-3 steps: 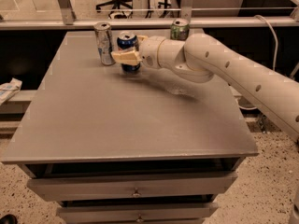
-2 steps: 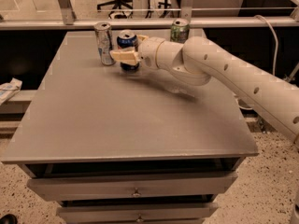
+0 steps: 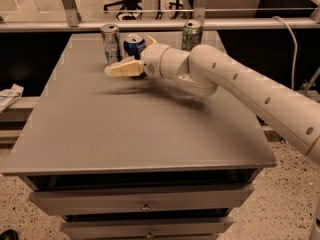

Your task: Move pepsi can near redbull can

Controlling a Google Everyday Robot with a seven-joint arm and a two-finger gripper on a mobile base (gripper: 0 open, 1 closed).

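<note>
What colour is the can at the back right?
That can is green, in the camera view; the gripper is at the pepsi can.

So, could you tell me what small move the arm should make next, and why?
Probably leave the pepsi can standing and ease the end effector straight back from it. The can is upright close beside the redbull can, so the placing looks done; the end effector is right at it, where a sideways sweep could topple either can.
</note>
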